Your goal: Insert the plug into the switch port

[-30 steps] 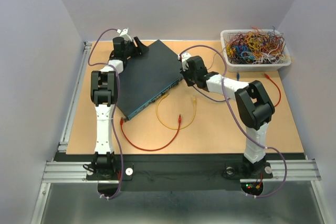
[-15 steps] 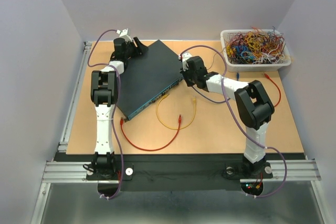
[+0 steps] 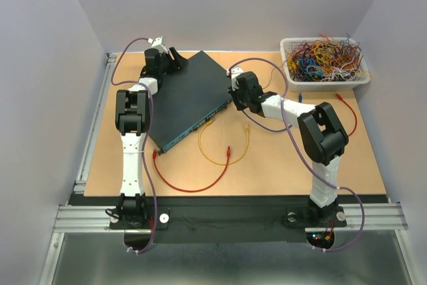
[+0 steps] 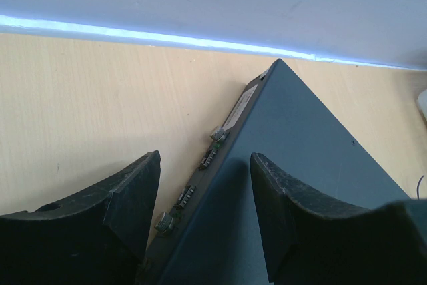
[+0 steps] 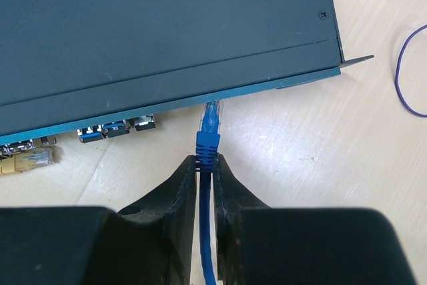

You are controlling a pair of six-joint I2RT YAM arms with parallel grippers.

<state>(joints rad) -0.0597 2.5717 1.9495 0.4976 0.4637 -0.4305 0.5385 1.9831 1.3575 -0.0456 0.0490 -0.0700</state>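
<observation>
The dark teal switch box lies at an angle on the table. In the right wrist view my right gripper is shut on the blue boot of the plug. The plug's clear tip meets the lower edge of the box's front face, to the right of a row of switch ports. Whether the tip sits inside a port is hidden. My left gripper is open and straddles the box's rear edge, one finger outside, the other over the lid.
A yellow plug lies loose on the table by the front face. A yellow cable and a red cable loop on the table before the box. A white basket of wires stands back right.
</observation>
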